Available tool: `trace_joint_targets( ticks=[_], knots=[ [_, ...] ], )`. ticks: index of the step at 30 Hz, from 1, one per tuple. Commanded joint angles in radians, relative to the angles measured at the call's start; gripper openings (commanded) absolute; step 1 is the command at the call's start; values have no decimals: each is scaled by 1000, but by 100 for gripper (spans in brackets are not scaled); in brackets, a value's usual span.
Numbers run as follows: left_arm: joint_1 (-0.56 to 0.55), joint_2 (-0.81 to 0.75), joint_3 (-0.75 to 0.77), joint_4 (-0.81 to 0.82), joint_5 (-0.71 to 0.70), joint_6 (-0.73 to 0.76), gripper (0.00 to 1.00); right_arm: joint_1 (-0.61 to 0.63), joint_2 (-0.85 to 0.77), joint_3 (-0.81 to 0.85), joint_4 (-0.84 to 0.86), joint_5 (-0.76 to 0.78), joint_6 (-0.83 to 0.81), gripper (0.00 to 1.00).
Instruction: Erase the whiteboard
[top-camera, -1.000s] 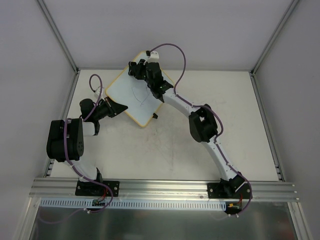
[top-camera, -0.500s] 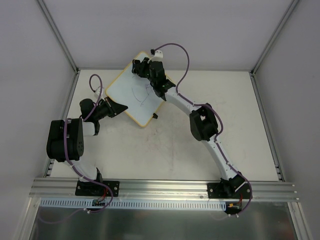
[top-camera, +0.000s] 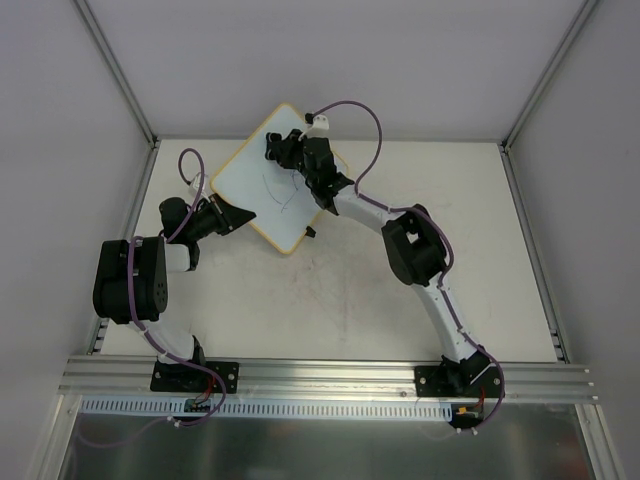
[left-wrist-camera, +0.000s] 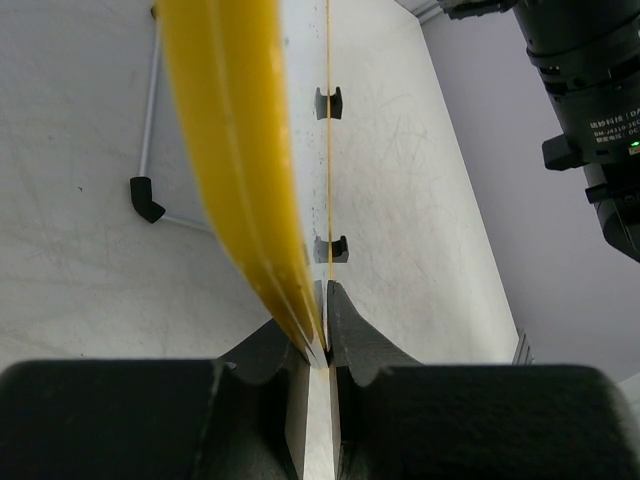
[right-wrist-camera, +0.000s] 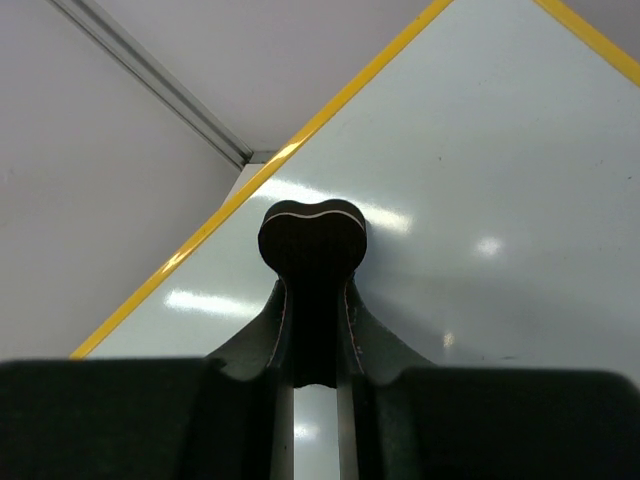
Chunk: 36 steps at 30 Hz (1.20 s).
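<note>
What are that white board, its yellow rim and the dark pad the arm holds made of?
The whiteboard looks like a glossy coated sheet: lamp glare shines on it. Its yellow rim looks like smooth plastic, though that is a guess. The dark pad held in the right gripper looks matte, perhaps felt or foam.

The table (top-camera: 480, 220) lies open on the right and in the near middle between the bases. The right arm (top-camera: 415, 250) crosses slantwise from near right to the whiteboard (top-camera: 250, 195) at far left — the right gripper (top-camera: 273, 148), clamped on a dark eraser (right-wrist-camera: 312, 240), sits over the board's far part. The left gripper (left-wrist-camera: 322, 300) pinches the near-left edge and the left arm (top-camera: 135, 275) fills the left side — enclosure walls (top-camera: 330, 60) close left, right and far
</note>
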Motion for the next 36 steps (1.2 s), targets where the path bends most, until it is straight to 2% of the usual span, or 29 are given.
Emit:
trace_joint_targets(
  ticks=[1,5,10,22,28,36],
  knots=[
    [-9,-9,-9,-11,47,96,0,60,-29,-75,-121,-82,-50,0],
    [-10,-9,-9,-11,45,96,0,63,-61,-104,-170,-123,-79,0],
    [-9,-9,-9,-11,47,96,0,61,-78,-124,-166,-64,-99,0],
    [-10,-9,-11,-9,47,96,0,32,83,232,-216,-2,-65,0],
    [-9,-7,-11,-9,47,96,0,11,126,301,-210,51,-44,0],
    [-10,-7,-11,-8,47,96,0,-15,153,332,-152,47,-25,0]
  ],
)
